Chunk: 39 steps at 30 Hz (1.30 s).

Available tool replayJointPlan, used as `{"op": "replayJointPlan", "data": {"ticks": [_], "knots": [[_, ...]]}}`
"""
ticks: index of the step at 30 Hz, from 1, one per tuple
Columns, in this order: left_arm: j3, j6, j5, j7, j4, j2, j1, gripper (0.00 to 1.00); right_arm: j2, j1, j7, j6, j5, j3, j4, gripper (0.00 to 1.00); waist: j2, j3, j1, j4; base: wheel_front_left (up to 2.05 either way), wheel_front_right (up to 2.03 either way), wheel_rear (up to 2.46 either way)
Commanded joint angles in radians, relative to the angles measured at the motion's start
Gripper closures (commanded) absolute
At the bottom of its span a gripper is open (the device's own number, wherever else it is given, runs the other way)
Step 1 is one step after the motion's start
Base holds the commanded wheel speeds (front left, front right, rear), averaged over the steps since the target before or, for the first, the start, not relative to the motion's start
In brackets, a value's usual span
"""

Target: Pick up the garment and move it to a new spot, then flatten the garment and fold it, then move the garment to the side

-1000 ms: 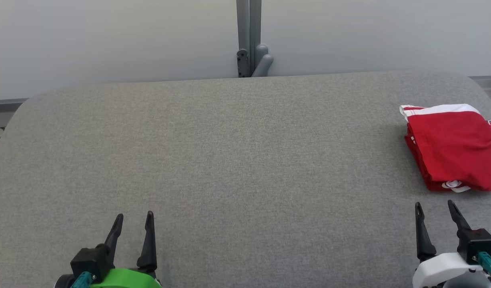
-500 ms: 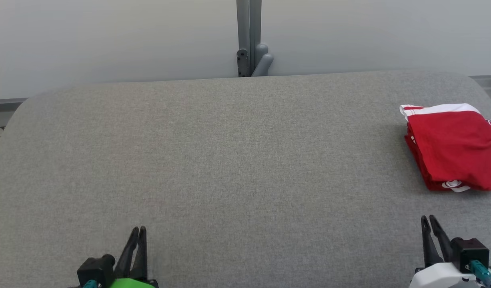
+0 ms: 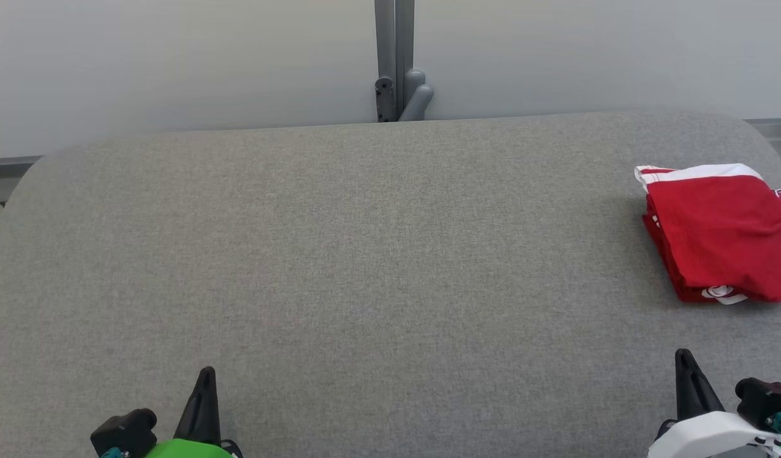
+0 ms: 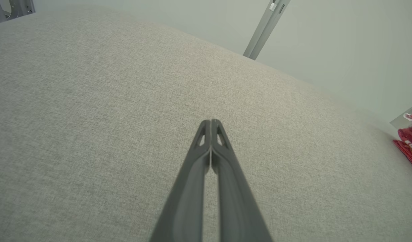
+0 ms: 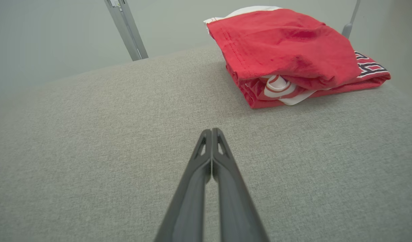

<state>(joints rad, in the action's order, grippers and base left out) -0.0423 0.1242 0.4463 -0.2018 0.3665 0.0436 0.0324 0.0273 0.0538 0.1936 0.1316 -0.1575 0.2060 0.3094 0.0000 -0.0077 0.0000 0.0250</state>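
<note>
Grey fabric surface with rounded far corners and a pale wall behind it. Garment: red with white trim and dark lettering, folded into a thick wad. It lies on the surface's right side toward the far edge, partly cut off by the head view's border. Left gripper is over the surface's near edge, left side; jaws clenched tip to tip, nothing between them. Right gripper is over the surface's near edge, right side; jaws likewise clenched on nothing, short of the garment and not touching it. Grey post with a bracket stands behind the surface's far edge, mid-width.
</note>
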Motion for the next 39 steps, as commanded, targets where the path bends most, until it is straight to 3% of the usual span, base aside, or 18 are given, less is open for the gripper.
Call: {"op": "replayJointPlan", "data": {"ticks": [1, 17, 39], "knots": [[0.009, 0.001, 0.043, 0.011, -0.021, 0.002, -0.030, 1.00, 0.009, -0.029, -0.009, 0.000, -0.056, -0.004, -0.022, 1.00, 0.0000, 0.000, 0.0000, 0.000, 0.00, 0.00, 0.00], [0.039, 0.003, 0.304, 0.080, -0.044, 0.004, -0.060, 1.00, 0.013, -0.056, -0.075, 0.000, -0.380, -0.025, -0.040, 1.00, 0.0000, 0.002, 0.0000, -0.004, 0.00, 0.00, 0.00], [0.071, 0.005, 0.565, 0.150, -0.068, 0.005, -0.089, 1.00, 0.017, -0.087, -0.147, -0.001, -0.706, -0.042, -0.052, 1.00, 0.0000, 0.004, 0.0000, -0.009, 0.00, 0.00, 0.00]]}}
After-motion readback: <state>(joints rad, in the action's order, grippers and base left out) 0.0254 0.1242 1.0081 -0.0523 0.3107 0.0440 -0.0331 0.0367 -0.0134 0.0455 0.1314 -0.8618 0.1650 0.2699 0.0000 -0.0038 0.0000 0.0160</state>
